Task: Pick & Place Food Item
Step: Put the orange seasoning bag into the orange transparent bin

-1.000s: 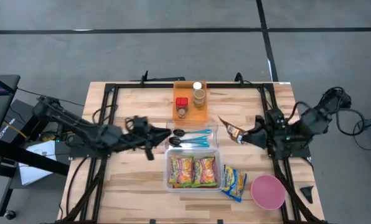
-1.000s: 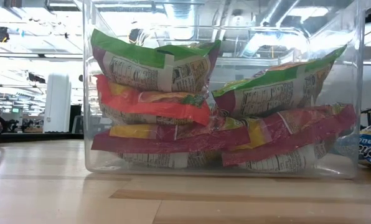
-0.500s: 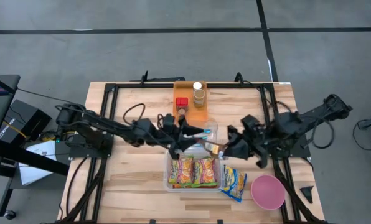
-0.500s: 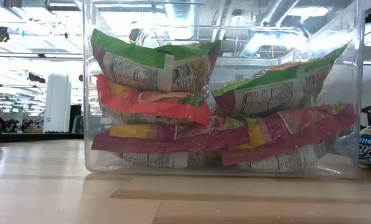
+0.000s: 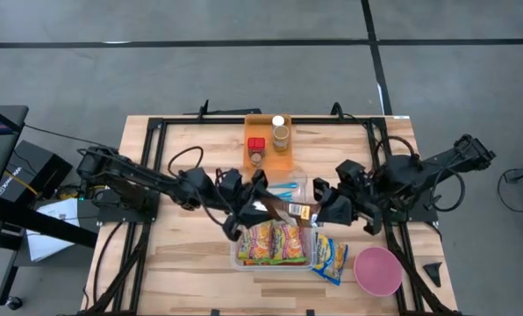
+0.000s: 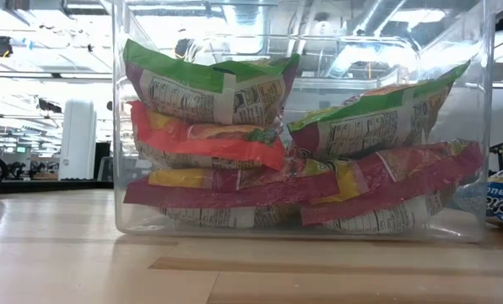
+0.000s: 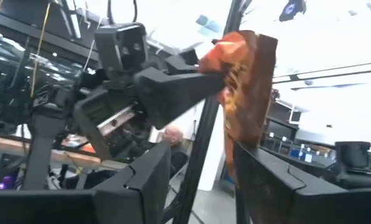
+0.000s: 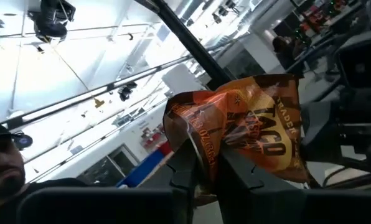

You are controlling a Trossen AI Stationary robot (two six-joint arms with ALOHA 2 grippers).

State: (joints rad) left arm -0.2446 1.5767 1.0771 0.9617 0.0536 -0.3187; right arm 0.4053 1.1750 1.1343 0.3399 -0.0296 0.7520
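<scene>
An orange-brown snack bag (image 5: 295,211) hangs in the air over the far edge of the clear container (image 5: 275,241), between my two grippers. My right gripper (image 5: 314,213) comes from the table's right and is shut on the bag (image 8: 254,130). My left gripper (image 5: 263,209) comes from the table's left and is open. In the left wrist view its two fingers (image 7: 149,177) stand on either side of the bag's free end (image 7: 244,134); I cannot tell whether they touch it. The container (image 6: 302,127) holds several green, red and yellow snack bags. My right gripper pinches the bag's crumpled end (image 8: 195,127) between its two fingers (image 8: 238,168). The fingers come roughly level from the table's right. The bag is lifted clear above the container, and its free end reaches toward my left gripper.
A blue snack bag (image 5: 330,257) and a pink bowl (image 5: 377,269) lie right of the container. Spoons with blue handles (image 5: 283,189) lie just beyond it. An orange tray (image 5: 268,149) with small jars stands at the far middle. A black frame (image 5: 156,175) borders the workspace.
Both grippers have moved in toward the table's middle and slightly nearer, over the container's far edge: the left toward the right, the right toward the left with the bag. The bag now sits between the left gripper's fingers.
</scene>
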